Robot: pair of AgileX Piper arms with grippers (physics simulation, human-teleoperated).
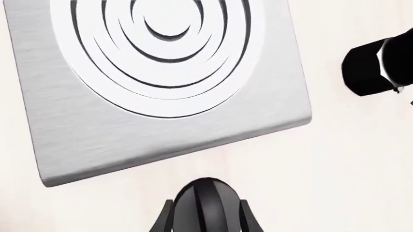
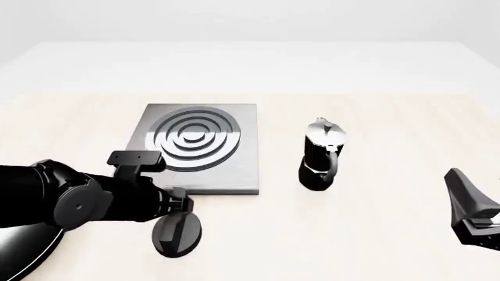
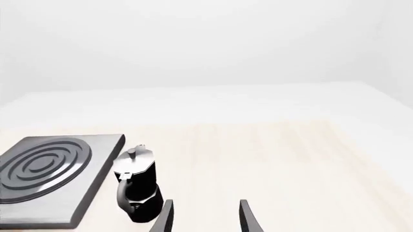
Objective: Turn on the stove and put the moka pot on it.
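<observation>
Pale wooden table (image 2: 390, 234), white backdrop. Left gripper (image 1: 205, 217) is straddling the black knob (image 2: 178, 233) just in front of the stove (image 2: 238, 170) — fingers either side, seemingly closing on it, contact unclear. Moka pot (image 2: 320, 155) is standing upright beside the plate's right edge. Right gripper (image 3: 203, 217) is idling open, empty. Risk — off-centre fingers slipping round the knob without turning it.

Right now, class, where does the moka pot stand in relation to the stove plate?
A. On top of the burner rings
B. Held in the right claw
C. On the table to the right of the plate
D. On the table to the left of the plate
C: in the front view the moka pot stands upright on the table, right of the stove plate, with a gap between them.
</observation>
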